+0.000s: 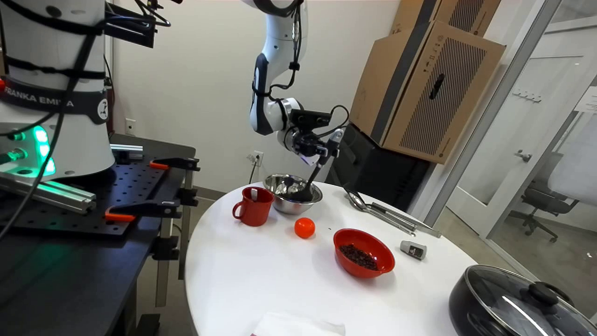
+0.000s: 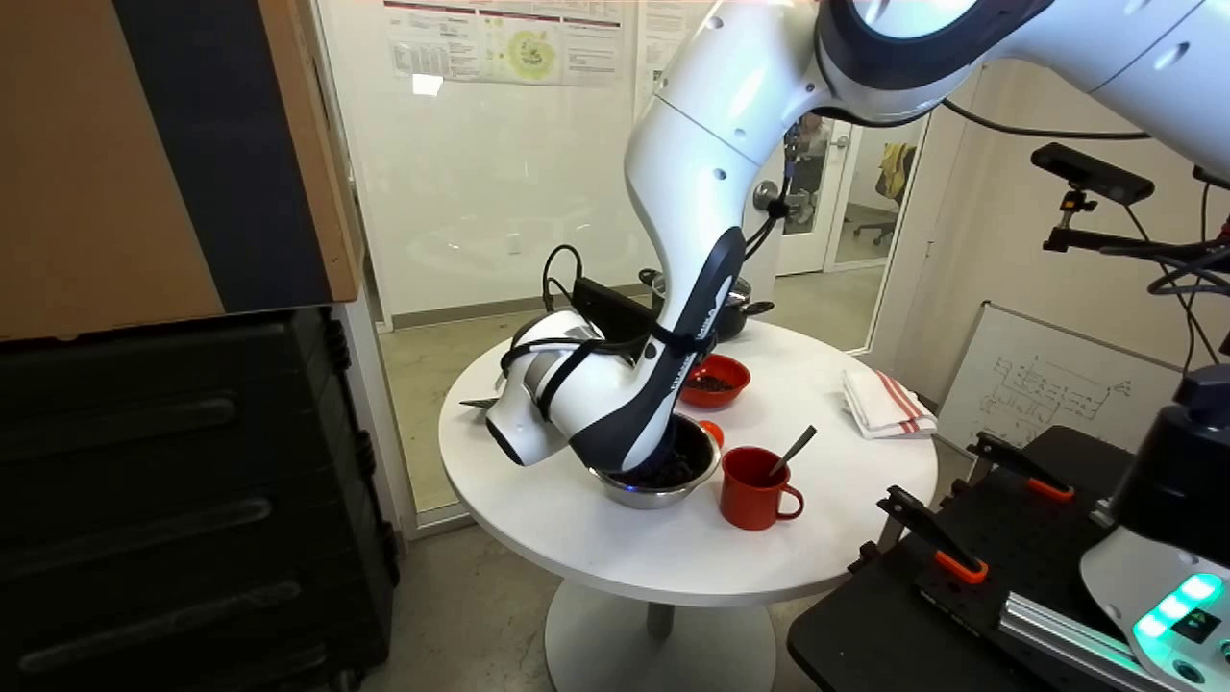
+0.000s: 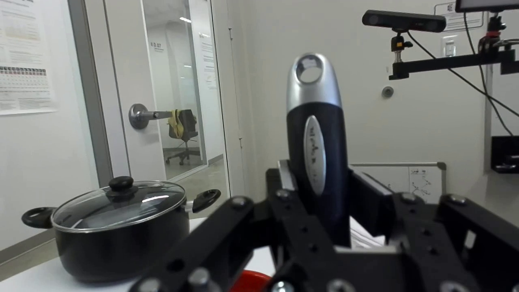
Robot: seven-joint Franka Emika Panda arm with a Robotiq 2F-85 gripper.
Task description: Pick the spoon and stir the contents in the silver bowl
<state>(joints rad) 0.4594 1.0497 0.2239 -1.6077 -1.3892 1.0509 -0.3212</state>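
My gripper (image 1: 331,149) is shut on the black handle of the spoon (image 1: 314,175), above the silver bowl (image 1: 291,206). The spoon slants down, with its scoop end inside the bowl. In the wrist view the gripper (image 3: 318,182) has the thick spoon handle (image 3: 316,142), with its silver looped end, upright between the fingers. In an exterior view the silver bowl (image 2: 646,497) shows dark contents, partly covered by the arm's wrist. The gripper and spoon are hidden behind the arm there. The scoop's exact contact with the bowl cannot be told.
A red mug (image 1: 255,210) with a utensil in it stands close beside the silver bowl. An orange-red ball (image 1: 304,227) and a red bowl (image 1: 373,243) of dark bits are nearby. Metal utensils (image 1: 382,215), a grey device (image 1: 413,250), a lidded pot (image 1: 485,303) and a cloth (image 2: 889,404) lie around.
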